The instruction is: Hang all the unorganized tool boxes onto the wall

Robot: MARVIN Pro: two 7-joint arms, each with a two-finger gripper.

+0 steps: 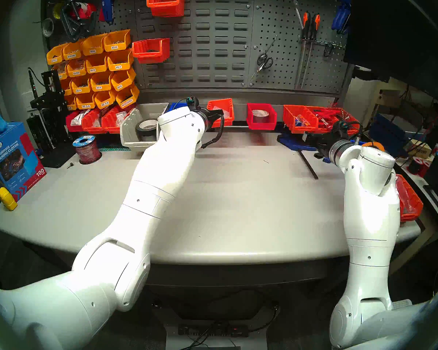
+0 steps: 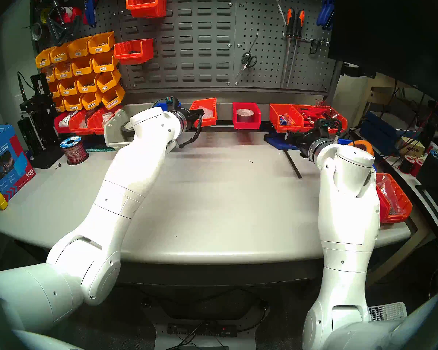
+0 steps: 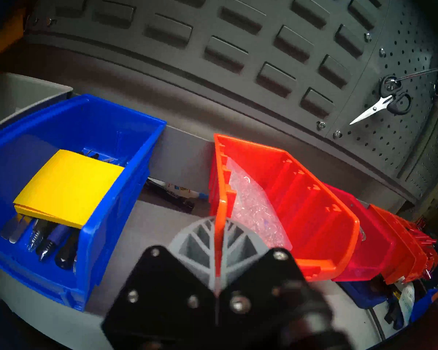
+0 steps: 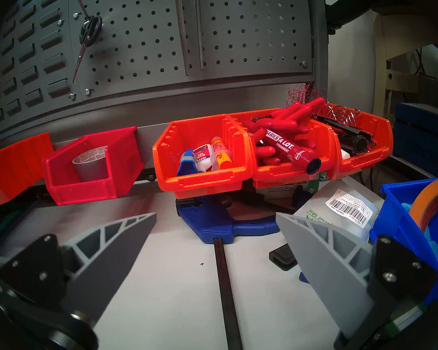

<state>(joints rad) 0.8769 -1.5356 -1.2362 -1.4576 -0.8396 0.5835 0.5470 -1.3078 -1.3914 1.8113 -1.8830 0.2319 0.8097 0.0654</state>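
I'm holding the orange-red ribbed bin (image 3: 283,203) with the left gripper (image 3: 219,243), its fingers pinched together on the bin's thin near side wall, at the light grey rail (image 1: 240,112) under the louvred wall (image 1: 213,38). I'm judging that the grip is the weak point: a pinch on one wall lets the bin swing or tip, spilling the clear bag (image 3: 253,210) inside. From the wrist view I can't tell whether its back lip is seated on the rail or only resting against it. The blue bin (image 3: 68,185) is sitting just beside it on one side, the red bin with silver tape (image 1: 261,116) hanging on the other, so I'm watching sideways room. The pale grey bin with black tape (image 1: 142,128) is waiting behind my left arm. The right gripper (image 4: 215,253) is hanging with fingers apart, empty.
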